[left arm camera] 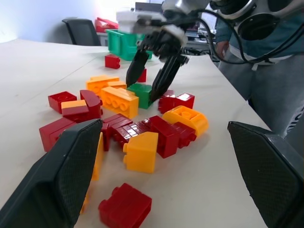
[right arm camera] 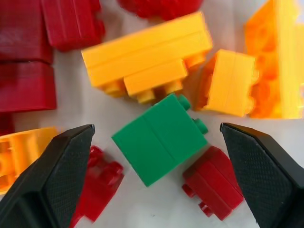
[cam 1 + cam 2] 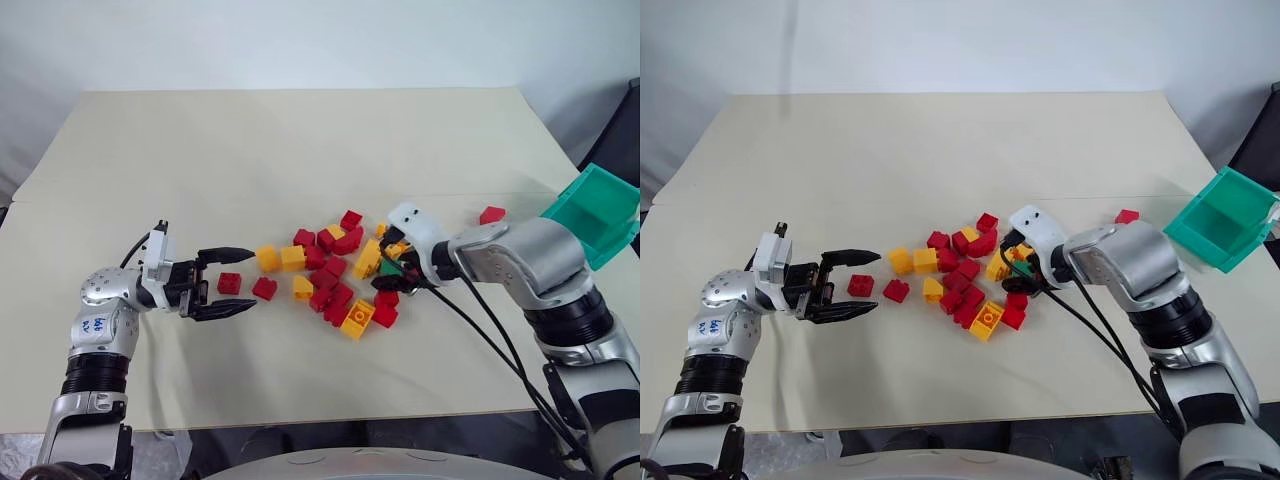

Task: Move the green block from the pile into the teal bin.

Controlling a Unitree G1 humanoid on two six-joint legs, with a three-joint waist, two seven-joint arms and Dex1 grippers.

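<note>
The green block (image 2: 160, 139) lies on its side in the pile (image 3: 330, 270) of red and yellow-orange bricks, at the pile's right part, touching a yellow brick and a red one. My right gripper (image 2: 156, 127) points down over it, open, one finger on each side of the block and neither touching it. The left wrist view shows those fingertips (image 1: 130, 80) just above the green block (image 1: 141, 93). My left gripper (image 3: 250, 278) is level at the pile's left end, open and holding nothing. The teal bin (image 3: 590, 215) stands tilted at the table's right edge.
A loose red brick (image 3: 229, 283) lies on the table between the left gripper's open fingers. Another single red brick (image 3: 491, 214) sits between the pile and the bin. Bare beige table (image 3: 300, 150) stretches behind the pile. Black cables hang from my right wrist.
</note>
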